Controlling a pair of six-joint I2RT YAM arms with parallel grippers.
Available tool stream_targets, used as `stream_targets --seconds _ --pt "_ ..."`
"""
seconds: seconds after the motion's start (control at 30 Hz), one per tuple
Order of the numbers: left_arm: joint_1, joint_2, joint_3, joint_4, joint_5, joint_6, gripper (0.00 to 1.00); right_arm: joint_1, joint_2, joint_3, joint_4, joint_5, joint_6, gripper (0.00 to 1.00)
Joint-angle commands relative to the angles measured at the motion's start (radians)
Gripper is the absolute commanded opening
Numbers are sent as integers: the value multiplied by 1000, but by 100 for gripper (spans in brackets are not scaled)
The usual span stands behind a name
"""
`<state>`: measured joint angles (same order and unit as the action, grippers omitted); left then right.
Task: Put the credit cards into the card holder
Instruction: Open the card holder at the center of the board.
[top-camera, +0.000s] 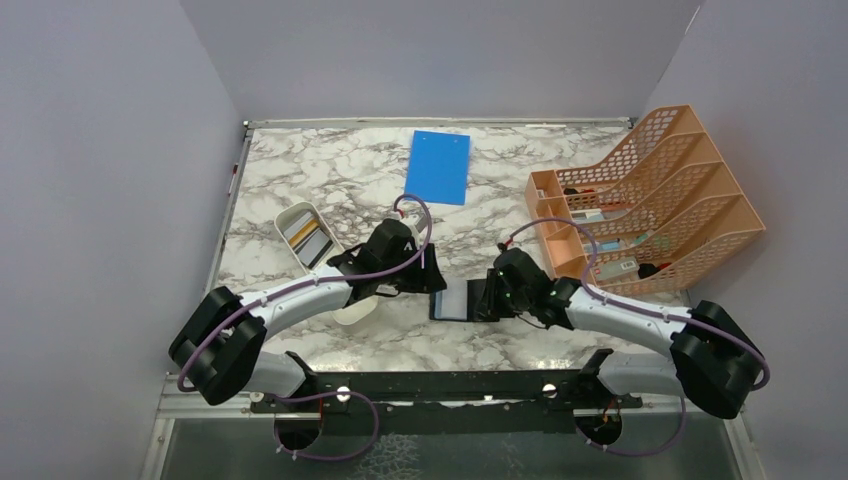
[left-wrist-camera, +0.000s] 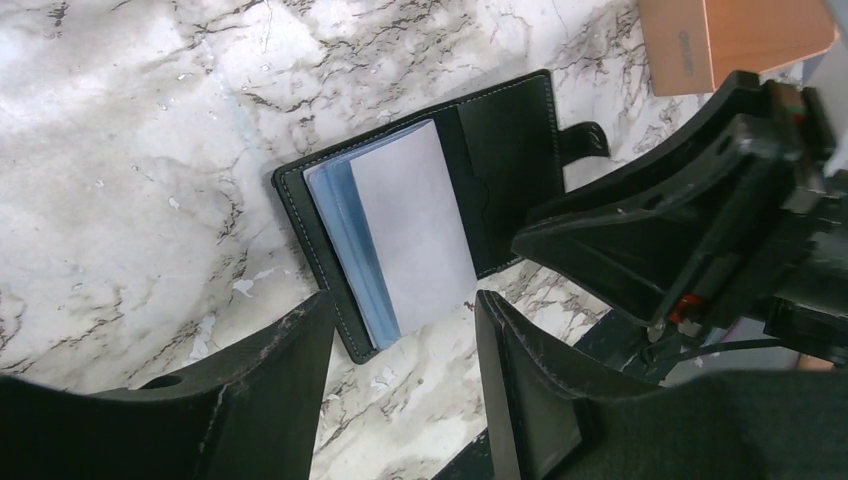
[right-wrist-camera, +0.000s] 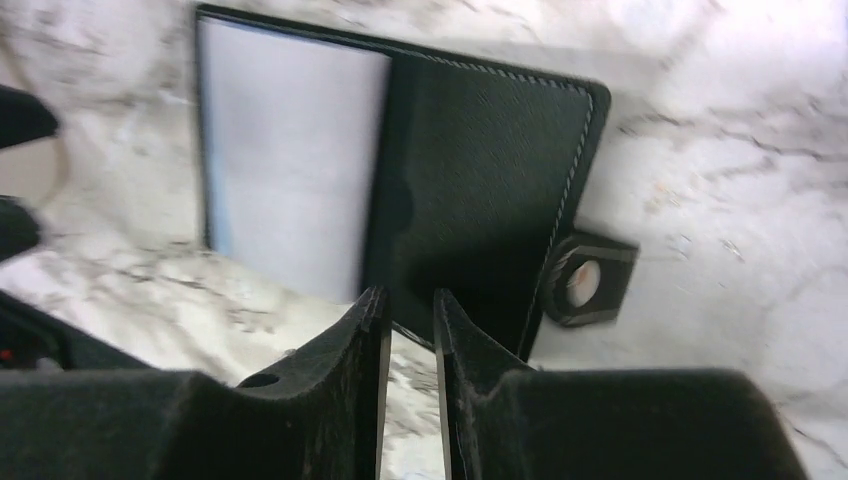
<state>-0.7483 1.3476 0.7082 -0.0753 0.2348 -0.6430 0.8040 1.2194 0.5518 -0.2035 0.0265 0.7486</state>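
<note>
The card holder lies open on the marble between my two grippers. Its grey-blue pockets face up and its snap tab sticks out to one side. Credit cards, one yellowish and some dark, lie in a white tray behind the left arm. My left gripper hovers open at the holder's pocket side, with the holder's pocket end and marble between its fingers. My right gripper is at the near edge of the holder's black cover. Its jaws stand a narrow gap apart, with table showing between them and nothing gripped.
The white oblong tray stands left of the holder, close behind the left arm. A large blue board lies at the back. An orange mesh rack with small items fills the right side. The black base rail runs along the near edge.
</note>
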Motion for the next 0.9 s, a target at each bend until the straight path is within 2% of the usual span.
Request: stream_targets --seconds 0.0,0.2,0.3,0.6,0.73,0.87 --pt "-2 13 10 42 37 1 57 1 -2 -63 37 76 13 27" --pt "-3 52 14 50 73 4 60 0 -12 -104 60 111 37 25" --pt "-3 54 8 53 79 3 57 0 -14 -126 84 104 54 24" --pt "-3 57 -45 64 46 0 58 0 -21 -209 115 125 127 21" --pt "-3 68 -55 44 -11 -25 45 0 -74 -229 86 149 149 20" --pt "-3 85 -50 35 -53 -30 44 0 -151 -218 42 181 137 22"
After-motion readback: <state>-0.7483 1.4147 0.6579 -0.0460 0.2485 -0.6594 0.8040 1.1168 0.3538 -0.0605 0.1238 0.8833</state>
